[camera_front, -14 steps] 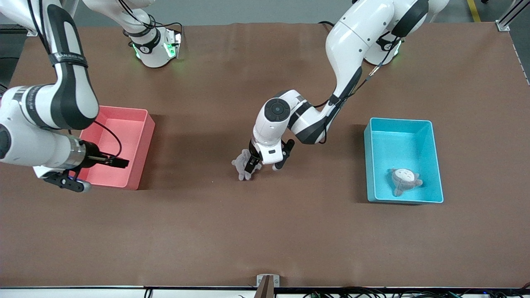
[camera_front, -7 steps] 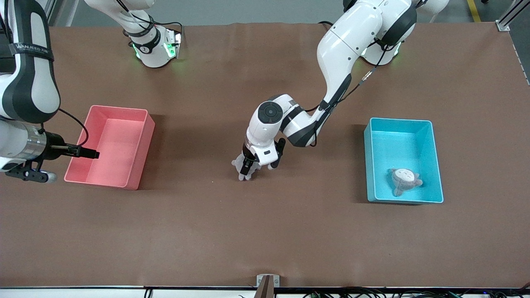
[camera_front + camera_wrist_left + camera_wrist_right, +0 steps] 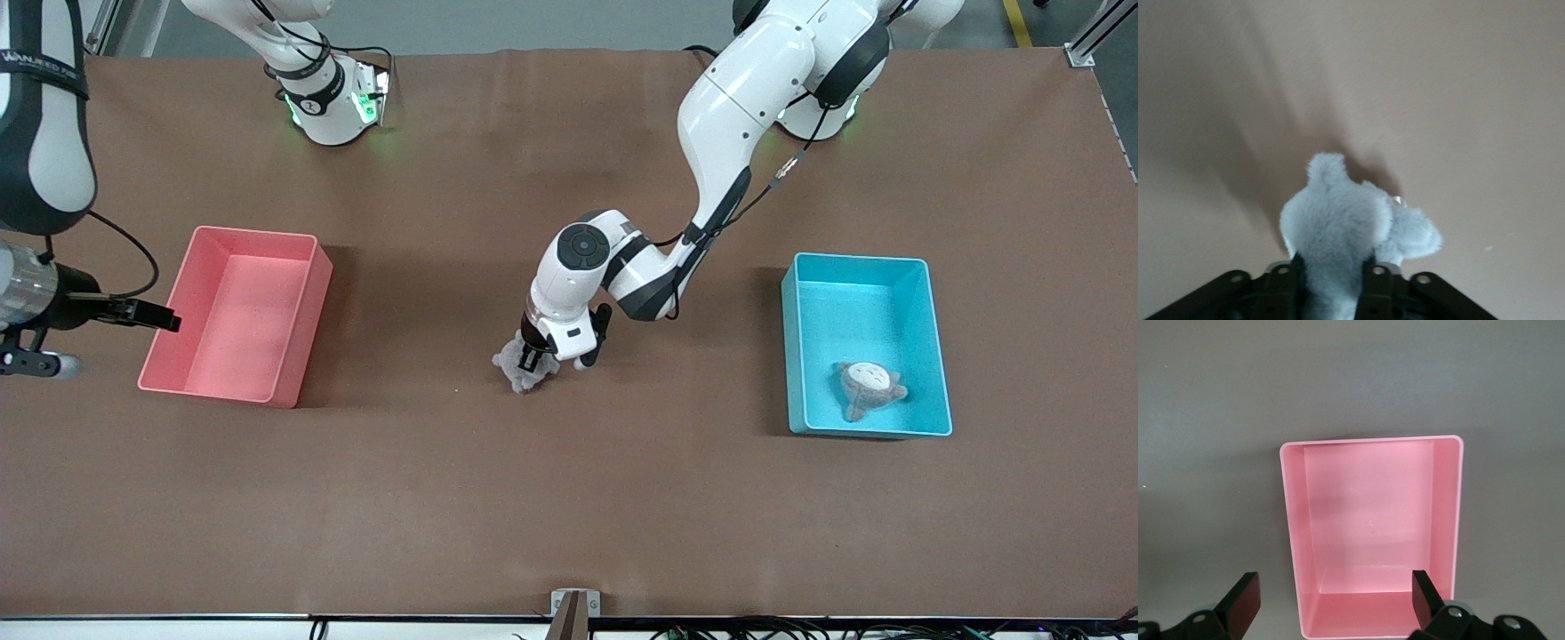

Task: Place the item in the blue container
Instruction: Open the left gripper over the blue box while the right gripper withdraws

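Observation:
The item is a small grey plush toy (image 3: 512, 367) lying on the brown table near its middle. My left gripper (image 3: 536, 361) reaches down onto it, and in the left wrist view the fingers (image 3: 1281, 283) press into both sides of the plush toy (image 3: 1338, 223), shut on it. The blue container (image 3: 788, 356) stands toward the left arm's end of the table, with another grey and white plush toy (image 3: 869, 387) inside. My right gripper (image 3: 36, 360) hangs open and empty beside the pink bin; its view shows the right gripper (image 3: 1335, 603) above that bin's edge.
The pink bin (image 3: 304, 329), also seen as the pink bin (image 3: 1293, 540) in the right wrist view, stands empty toward the right arm's end of the table. Bare brown table lies between the item and the blue container.
The left gripper has closed on the grey plush toy, bunching it up. The right arm has drawn back from over the pink bin toward its end of the table.

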